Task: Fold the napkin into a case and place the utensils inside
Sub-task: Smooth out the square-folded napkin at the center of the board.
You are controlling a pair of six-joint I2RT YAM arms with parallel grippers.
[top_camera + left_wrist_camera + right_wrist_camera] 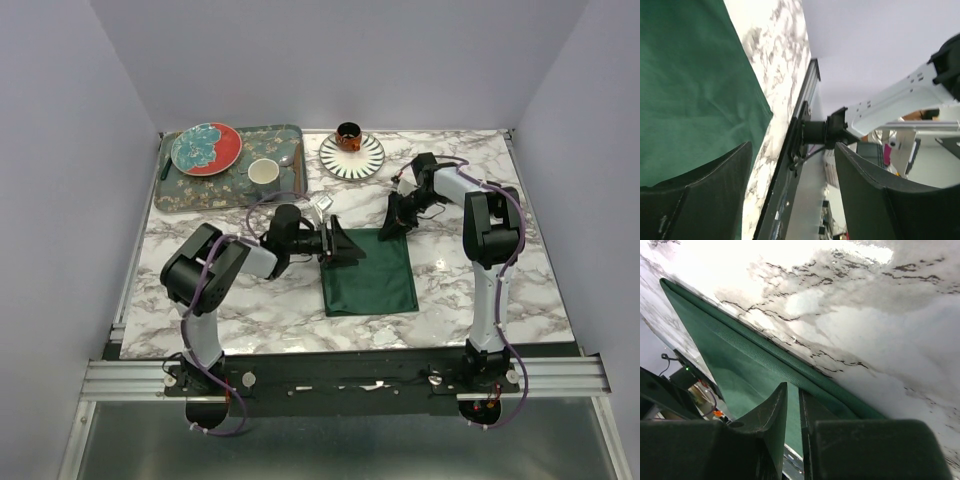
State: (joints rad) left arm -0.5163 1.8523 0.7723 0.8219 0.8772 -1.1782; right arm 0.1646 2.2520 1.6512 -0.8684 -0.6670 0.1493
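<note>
Wide open, the left hand [343,245] sits beside the napkin [372,275], at its far left corner. The right hand [397,228], narrow, pinches its far right corner. It lies flat on the surface [250,300], long axis near-to-far.

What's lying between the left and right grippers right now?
Only the napkin: its far edge runs from the left gripper across to the right gripper. The top view shows this, with nothing else on that stretch.

Left arm [212,268] and right arm [490,225], black joint housings, white links, purple cables behind the left gripper [350,248], matte black wedge-shaped fingers [705,195].
</note>
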